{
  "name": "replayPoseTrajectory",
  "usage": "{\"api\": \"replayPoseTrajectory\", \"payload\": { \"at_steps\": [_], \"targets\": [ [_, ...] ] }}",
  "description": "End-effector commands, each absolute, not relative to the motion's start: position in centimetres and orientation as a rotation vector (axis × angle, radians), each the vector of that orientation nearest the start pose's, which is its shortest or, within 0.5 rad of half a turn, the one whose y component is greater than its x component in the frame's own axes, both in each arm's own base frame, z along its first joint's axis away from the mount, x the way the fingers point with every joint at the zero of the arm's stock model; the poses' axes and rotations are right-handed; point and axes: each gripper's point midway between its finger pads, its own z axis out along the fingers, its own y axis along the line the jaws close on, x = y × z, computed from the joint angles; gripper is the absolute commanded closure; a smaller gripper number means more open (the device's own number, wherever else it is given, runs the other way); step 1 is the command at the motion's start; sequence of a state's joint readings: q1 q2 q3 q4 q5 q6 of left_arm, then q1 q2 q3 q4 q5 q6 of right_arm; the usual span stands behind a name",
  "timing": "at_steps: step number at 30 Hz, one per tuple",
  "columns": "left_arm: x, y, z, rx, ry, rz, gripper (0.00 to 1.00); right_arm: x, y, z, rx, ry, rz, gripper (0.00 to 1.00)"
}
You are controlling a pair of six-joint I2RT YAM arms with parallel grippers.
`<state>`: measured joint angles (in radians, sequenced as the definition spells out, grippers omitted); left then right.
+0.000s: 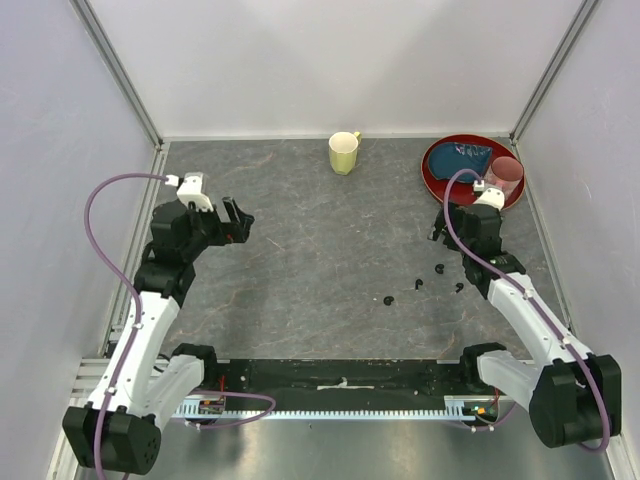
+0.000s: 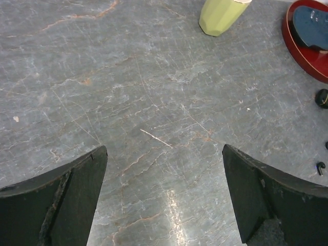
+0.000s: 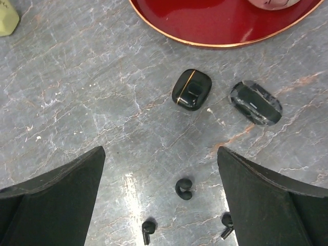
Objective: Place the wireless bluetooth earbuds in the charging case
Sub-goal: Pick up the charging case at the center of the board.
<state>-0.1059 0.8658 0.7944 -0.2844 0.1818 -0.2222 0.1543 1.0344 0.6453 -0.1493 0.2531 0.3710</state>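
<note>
Hovering with right tool spread wide, empty, over loose earbuds.
Likely poised for a pick; oval charging case just beyond, near red tray; left tool wide too, well apart.

Three earbuds are being shown in the right wrist view, and a fourth black bit in the top view. One case, one marbled oval, one mug, one plate, one cup and two arms are being counted.
</note>
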Motion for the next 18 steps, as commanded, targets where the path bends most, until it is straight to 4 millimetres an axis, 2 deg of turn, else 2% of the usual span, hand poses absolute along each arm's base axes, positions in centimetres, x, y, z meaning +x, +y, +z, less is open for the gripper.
{"api": "replayPoseTrajectory", "payload": {
  "at_steps": [1,2,3,4,6,7,8,9,11,13,16,17,18],
  "targets": [
    [30.7,-8.2,22.0,0.124,1.834,-0.418,0.0,33.5,3.2,14.6,0.385,2.002,0.14,0.02],
    [30.6,-8.0,21.9,0.126,1.803,-0.403,0.0,32.8,2.9,13.3,0.402,2.008,0.127,0.02],
    [30.9,-8.1,22.3,0.138,1.754,-0.402,0.0,32.6,2.4,13.3,0.426,1.989,0.111,0.02],
    [30.7,-8.0,21.6,0.138,1.758,-0.402,0.0,32.3,2.0,13.9,0.456,1.961,0.098,0.02],
    [30.7,-8.0,21.6,0.112,1.735,-0.407,0.0,32.2,1.5,14.1,0.407,1.954,0.053,0.02],
    [30.6,-8.0,20.6,0.11,1.747,-0.41,0.0,32.2,1.1,13.6,0.383,1.974,0.012,0.02],
    [30.6,-8.1,20.6,0.117,1.745,-0.411,0.0,32.5,0.7,14.3,0.375,1.973,-0.02,0.02],
    [30.7,-8.0,20.5,0.112,1.75,-0.406,0.0,32.2,0.3,14.0,0.313,2.016,-0.081,0.02],
    [30.8,-7.9,21.2,0.092,1.769,-0.41,0.0,32.7,0.6,14.2,0.228,2.036,-0.096,0.02],
    [30.6,-7.9,21.8,0.07,1.837,-0.415,0.0,33.0,0.0,14.2,0.188,2.041,-0.155,0.02],
    [30.0,-8.2,22.6,0.078,1.891,-0.44,0.0,32.9,-0.9,15.0,0.189,2.039,-0.219,0.02],
    [29.6,-8.2,21.9,0.086,1.915,-0.437,0.0,33.1,-1.2,16.2,0.205,2.022,-0.239,0.02],
    [29.4,-8.3,21.6,0.103,1.919,-0.438,0.0,33.0,-1.5,16.5,0.199,2.025,-0.258,0.02]
  ]
}}
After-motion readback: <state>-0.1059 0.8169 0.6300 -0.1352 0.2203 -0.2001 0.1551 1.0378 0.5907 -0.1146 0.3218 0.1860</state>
